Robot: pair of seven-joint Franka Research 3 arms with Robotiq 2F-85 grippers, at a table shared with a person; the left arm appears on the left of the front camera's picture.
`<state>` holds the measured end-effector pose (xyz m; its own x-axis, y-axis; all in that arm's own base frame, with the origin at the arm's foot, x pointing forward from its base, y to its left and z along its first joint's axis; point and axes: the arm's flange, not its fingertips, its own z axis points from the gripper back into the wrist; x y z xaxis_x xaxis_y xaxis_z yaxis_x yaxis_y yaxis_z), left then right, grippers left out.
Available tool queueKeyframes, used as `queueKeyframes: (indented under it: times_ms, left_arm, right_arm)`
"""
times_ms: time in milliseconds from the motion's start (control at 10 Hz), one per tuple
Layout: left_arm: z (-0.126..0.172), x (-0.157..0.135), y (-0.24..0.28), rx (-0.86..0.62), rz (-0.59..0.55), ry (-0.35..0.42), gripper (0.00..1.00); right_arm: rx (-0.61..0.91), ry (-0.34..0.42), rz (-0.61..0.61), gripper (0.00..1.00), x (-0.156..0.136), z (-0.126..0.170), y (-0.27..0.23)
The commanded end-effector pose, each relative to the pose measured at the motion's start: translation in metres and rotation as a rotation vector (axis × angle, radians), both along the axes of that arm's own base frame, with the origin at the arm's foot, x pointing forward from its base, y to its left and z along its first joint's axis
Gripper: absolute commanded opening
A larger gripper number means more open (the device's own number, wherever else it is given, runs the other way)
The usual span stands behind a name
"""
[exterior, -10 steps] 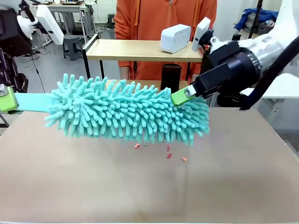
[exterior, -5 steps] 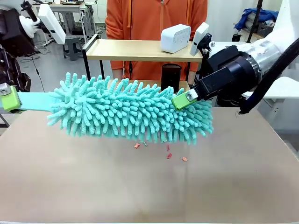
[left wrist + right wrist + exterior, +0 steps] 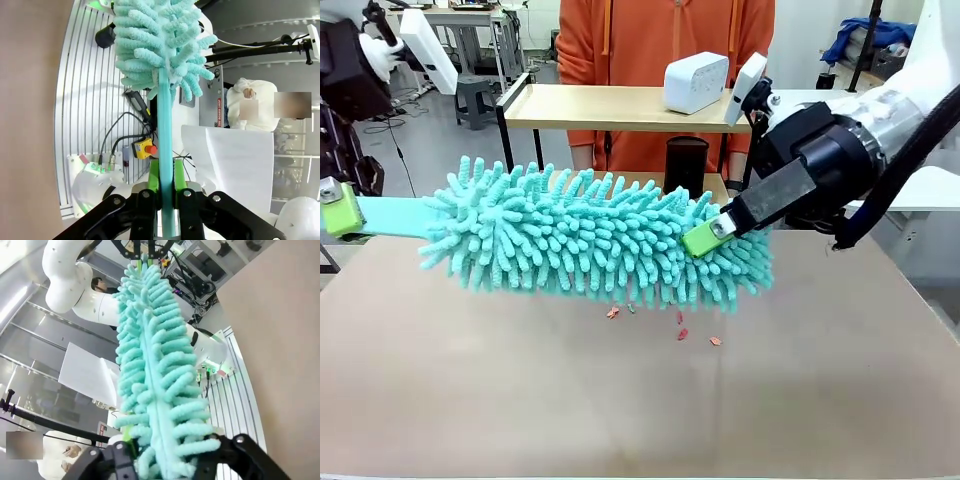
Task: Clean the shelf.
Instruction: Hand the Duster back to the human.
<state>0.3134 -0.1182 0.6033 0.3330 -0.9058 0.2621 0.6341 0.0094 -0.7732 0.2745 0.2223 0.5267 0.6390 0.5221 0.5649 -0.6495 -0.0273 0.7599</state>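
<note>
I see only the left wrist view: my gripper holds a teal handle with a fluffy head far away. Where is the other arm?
Observer: The right gripper is at the far end of the duster, its fingers around the fluffy tip.
Operator: Is the duster lying on the table?
Observer: No, it hangs level above the brown table, between both grippers.
Operator: Is there anything below it?
Observer: A few small red crumbs lie on the table under the head.
</note>
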Motion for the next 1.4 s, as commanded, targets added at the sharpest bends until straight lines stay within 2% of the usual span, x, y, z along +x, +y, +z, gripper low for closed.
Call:
queueKeyframes:
  times_ms: [0,100,200,400,500,600,700,900,1000,1100,1200,1300]
  left_arm:
    - [0.003,0.002,0.003,-0.015,0.017,0.004,0.13]
    - [0.003,0.002,0.003,-0.015,0.016,0.004,0.13]
    - [0.003,0.002,0.003,-0.012,0.012,0.002,0.13]
    - [0.002,0.002,0.003,-0.004,0.016,-0.004,0.13]
    - [0.002,0.002,0.003,0.006,0.023,-0.008,0.45]
    - [0.002,0.002,0.003,0.012,0.028,-0.013,0.71]
    - [0.002,0.003,0.003,0.011,0.035,-0.013,1.00]
    - [0.004,0.007,0.010,0.006,0.104,-0.034,1.00]
    - [0.007,0.012,0.022,-0.017,0.174,-0.038,0.95]
    - [0.010,0.021,0.044,-0.072,0.320,-0.038,1.00]
    - [0.017,0.033,0.077,-0.165,0.560,-0.045,1.00]
    - [0.024,0.041,0.121,-0.283,0.851,-0.049,1.00]
  right_arm:
    - [0.005,-0.012,0.047,0.00,0.003,-0.001,-0.004]
    - [0.003,-0.012,0.049,0.05,0.003,-0.001,-0.004]
    - [0.008,-0.010,0.053,0.00,0.003,-0.001,-0.005]
    - [0.016,-0.006,0.053,0.00,0.004,-0.001,-0.005]
    - [0.018,0.000,0.060,0.00,0.004,-0.002,-0.005]
    - [0.021,0.003,0.062,0.00,0.005,-0.002,-0.006]
    - [0.026,0.005,0.061,0.00,0.005,-0.001,-0.008]
    - [0.040,0.016,0.059,0.00,0.007,-0.001,-0.014]
    - [0.053,0.027,0.062,0.00,0.008,0.000,-0.020]
    - [0.050,0.033,0.054,0.00,0.010,0.000,-0.027]
    - [0.050,0.043,0.047,0.00,0.012,0.001,-0.038]
    - [0.051,0.056,0.035,0.00,0.014,0.001,-0.054]
